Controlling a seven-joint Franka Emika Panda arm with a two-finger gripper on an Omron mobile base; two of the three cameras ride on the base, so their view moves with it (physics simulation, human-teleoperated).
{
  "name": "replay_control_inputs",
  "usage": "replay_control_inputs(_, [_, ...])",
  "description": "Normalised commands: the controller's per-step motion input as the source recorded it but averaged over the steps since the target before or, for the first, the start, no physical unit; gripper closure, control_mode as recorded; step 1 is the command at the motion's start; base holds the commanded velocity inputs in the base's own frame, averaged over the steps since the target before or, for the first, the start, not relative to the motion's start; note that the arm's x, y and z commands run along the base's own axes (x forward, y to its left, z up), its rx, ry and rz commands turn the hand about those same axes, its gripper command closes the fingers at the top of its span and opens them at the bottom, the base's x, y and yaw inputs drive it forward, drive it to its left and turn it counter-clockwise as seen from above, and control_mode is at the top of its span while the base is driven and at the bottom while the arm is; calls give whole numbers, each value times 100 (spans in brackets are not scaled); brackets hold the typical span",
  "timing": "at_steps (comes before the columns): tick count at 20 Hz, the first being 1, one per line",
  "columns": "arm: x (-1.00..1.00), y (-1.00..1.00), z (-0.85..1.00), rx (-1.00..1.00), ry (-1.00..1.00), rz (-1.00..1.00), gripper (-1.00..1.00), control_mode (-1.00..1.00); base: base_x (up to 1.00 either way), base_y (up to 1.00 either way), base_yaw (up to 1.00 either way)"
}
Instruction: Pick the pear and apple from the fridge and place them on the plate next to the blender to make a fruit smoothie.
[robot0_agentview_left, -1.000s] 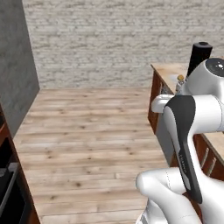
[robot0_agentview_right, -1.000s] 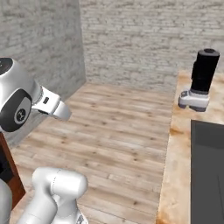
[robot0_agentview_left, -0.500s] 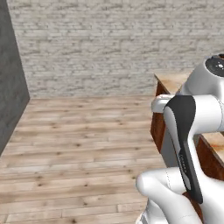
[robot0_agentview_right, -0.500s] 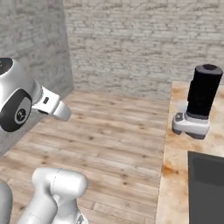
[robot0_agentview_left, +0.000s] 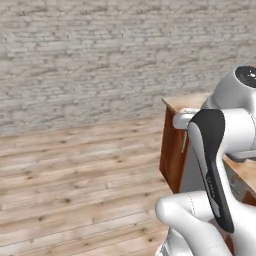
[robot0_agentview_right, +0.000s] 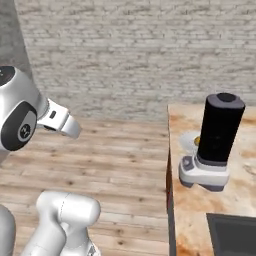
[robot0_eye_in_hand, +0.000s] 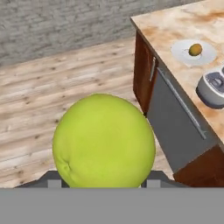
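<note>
Pincer was clamped on the green apple, held over the wooden floor; plate, already carrying a small yellowish fruit, lay on the desk ahead to upper right, beside the blender.

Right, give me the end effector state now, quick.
End effector: closed on the green apple, carrying it above the wooden floor.
</note>
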Motion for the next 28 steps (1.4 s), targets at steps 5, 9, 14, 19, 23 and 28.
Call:
replay_control_inputs(5, [0, 0, 0, 0, 0, 0, 100, 100, 100, 71, -54])
replay_control_inputs(9, [0, 0, 0, 0, 0, 0, 100, 100, 88, 76, -62])
replay_control_inputs(14, [0, 0, 0, 0, 0, 0, 100, 100, 47, 68, -75])
replay_control_inputs(19, [0, 0, 0, 0, 0, 0, 100, 100, 23, 56, -81])
replay_control_inputs(23, [0, 0, 0, 0, 0, 0, 100, 100, 38, 64, -76])
replay_control_inputs(28, [0, 0, 0, 0, 0, 0, 100, 100, 69, 45, -61])
